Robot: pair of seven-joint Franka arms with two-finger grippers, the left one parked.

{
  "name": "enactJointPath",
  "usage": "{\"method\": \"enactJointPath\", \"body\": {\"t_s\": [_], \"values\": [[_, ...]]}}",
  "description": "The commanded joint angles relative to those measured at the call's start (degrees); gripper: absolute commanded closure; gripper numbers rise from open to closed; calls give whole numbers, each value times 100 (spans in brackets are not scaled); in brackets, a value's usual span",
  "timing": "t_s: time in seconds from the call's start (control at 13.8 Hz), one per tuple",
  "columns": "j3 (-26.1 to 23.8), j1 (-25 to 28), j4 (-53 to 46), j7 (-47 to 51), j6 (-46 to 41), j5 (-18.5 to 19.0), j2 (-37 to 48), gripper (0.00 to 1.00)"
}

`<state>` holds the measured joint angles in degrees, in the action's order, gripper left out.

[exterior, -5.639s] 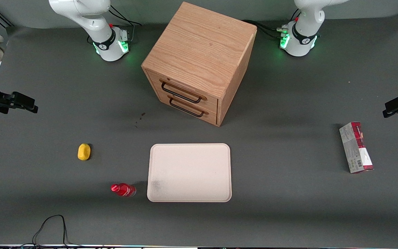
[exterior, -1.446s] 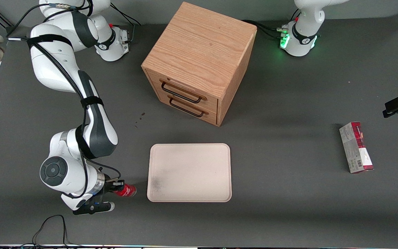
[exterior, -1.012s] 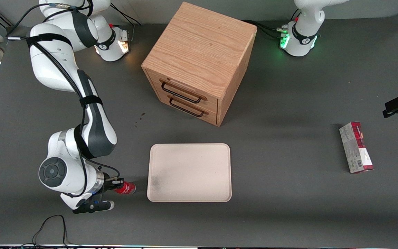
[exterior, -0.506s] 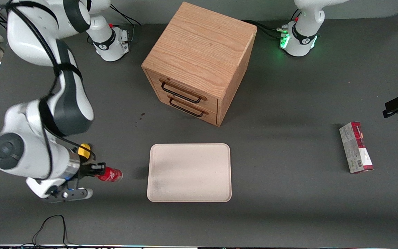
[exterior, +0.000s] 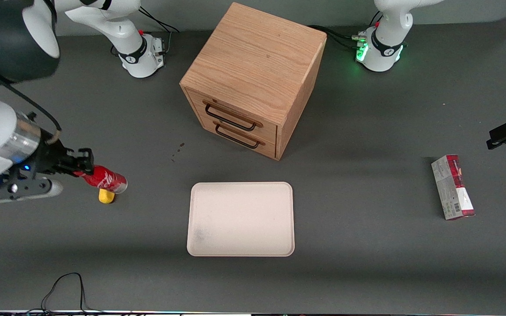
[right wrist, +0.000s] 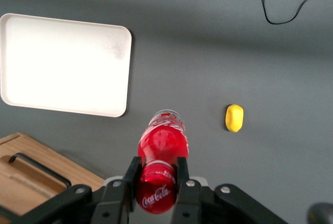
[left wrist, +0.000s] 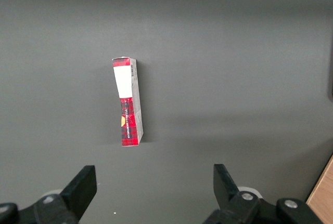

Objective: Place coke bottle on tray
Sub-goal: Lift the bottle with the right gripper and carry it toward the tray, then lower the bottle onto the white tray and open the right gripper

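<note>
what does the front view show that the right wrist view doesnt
Only the front view shows the red-and-grey carton, toward the parked arm's end of the table, and the whole cabinet with both drawer handles. Both views show the fingers against the coke bottle. Both show the gripper shut on the bottle, held above the table, the tray, bare, and the yellow lump.

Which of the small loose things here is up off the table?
The small red-capped coke bottle: the right arm's gripper holds it aloft, toward the working arm's end. The yellow lemon-like lump and red-and-grey carton lie on the table.
</note>
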<state>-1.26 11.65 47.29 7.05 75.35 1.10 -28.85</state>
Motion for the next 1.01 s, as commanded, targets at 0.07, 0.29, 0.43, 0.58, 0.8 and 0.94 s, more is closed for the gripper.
{"method": "enactJointPath", "body": {"t_s": [0.07, 0.29, 0.43, 0.58, 0.8, 0.94], "values": [[-225, 327, 105, 148, 233, 92, 64, 100], [-226, 775, 105, 385, 602, 101, -58, 100], [-225, 996, 105, 630, 761, 101, -155, 100], [-217, 1111, 105, 771, 849, 101, -296, 100], [-155, 1093, 114, 781, 1410, 110, -707, 100], [-146, 1067, 114, 772, 1971, 214, -1111, 100]]}}
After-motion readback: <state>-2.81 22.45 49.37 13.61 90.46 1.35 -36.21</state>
